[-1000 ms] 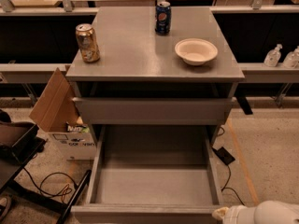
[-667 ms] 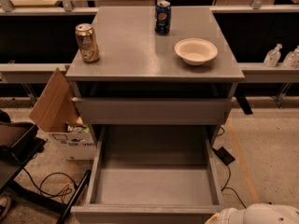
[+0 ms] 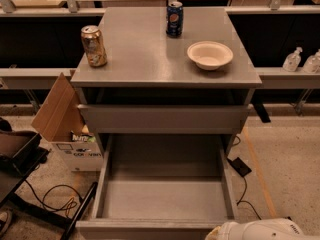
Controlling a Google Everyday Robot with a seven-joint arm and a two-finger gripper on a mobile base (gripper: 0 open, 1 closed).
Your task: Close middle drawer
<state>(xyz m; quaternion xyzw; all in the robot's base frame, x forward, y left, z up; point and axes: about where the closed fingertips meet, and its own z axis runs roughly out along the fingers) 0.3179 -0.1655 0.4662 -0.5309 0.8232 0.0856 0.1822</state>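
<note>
Clerk: Moved since a second ago: white arm (image 3: 265,230), bottom right corner, now further left along the lower edge. Its gripper (image 3: 215,232) sits just by the front right corner of the middle drawer (image 3: 165,204). Everything else is as before.

Checker: Gripper state?

Clerk: Cannot tell. Only a rounded white end shows, cut off by the lower edge. Contact with the drawer: cannot tell.

Checker: Entry for the middle drawer?

Clerk: Grey, handle-less, pulled far out toward the camera. Deep rectangular box, thin side walls, flat front lying along the bottom edge.

Checker: Above it?

Clerk: One upper front (image 3: 162,118), grey, plain, with a dark gap over it. Then the cabinet top (image 3: 145,64), grey, carrying three items well apart: gold can (image 3: 94,45), upright, left; blue can (image 3: 174,19), upright, back centre; bowl (image 3: 210,55), white, right.

Checker: Floor?

Clerk: Cardboard box (image 3: 57,109), flap raised, just beside the cabinet's left side. Cables (image 3: 52,204), looped, left of the drawer. Two bottles (image 3: 292,60) on the ledge at far right.
</note>
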